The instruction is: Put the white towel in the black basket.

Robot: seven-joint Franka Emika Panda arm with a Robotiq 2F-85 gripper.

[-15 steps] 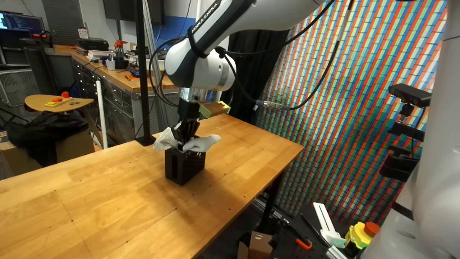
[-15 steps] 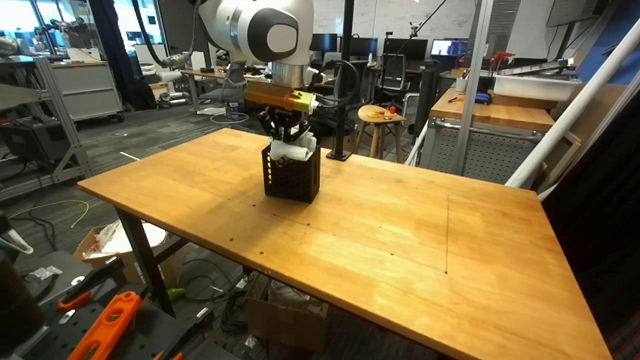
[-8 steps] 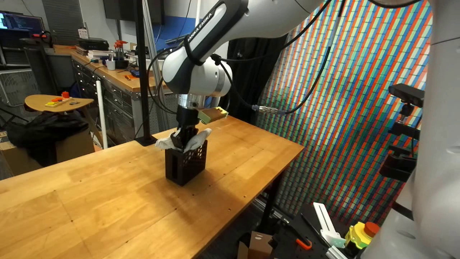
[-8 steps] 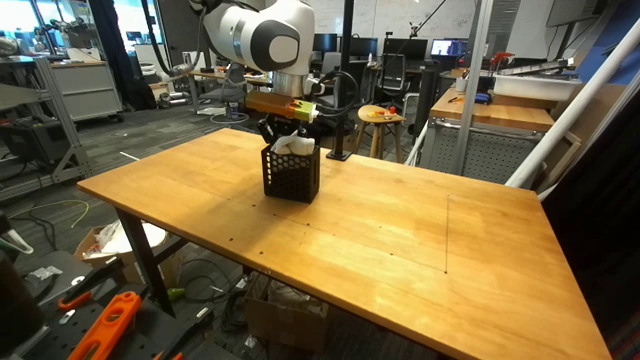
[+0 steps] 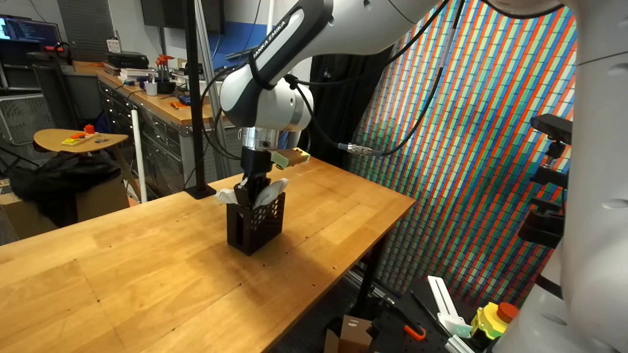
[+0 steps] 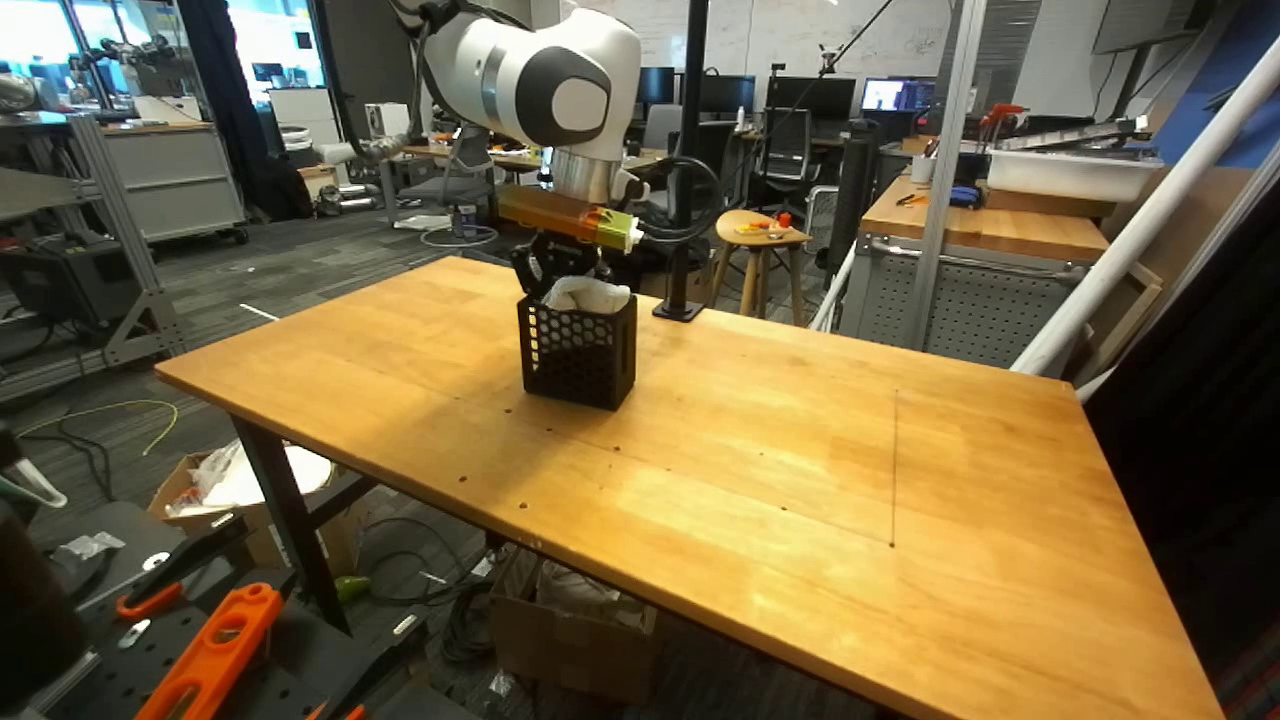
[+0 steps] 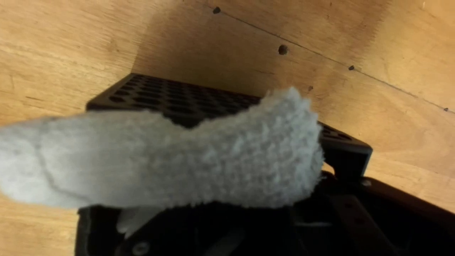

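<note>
The white towel lies bunched across the top of the black basket, partly inside and partly sticking up above the rim, in both exterior views [image 5: 271,191] [image 6: 588,293] and in the wrist view [image 7: 213,160]. The black basket, with honeycomb holes in its side, stands upright on the table [image 5: 265,223] [image 6: 580,355] [image 7: 177,96]. My gripper [image 5: 251,196] points down at the basket's mouth, with towel flaps on two sides of it; it also shows behind the towel [image 6: 565,272]. The fingertips are hidden by towel and basket, so whether they hold the towel is unclear.
The wooden table [image 5: 147,255] carries the basket. A black post [image 6: 685,200] is fixed at the table's far edge, close to the arm. A small stool [image 6: 762,230] and a workbench [image 5: 162,103] stand beyond the table.
My gripper has moved down into the basket's mouth. The towel's middle sank with it and its flaps tilted up. The basket shifted slightly.
</note>
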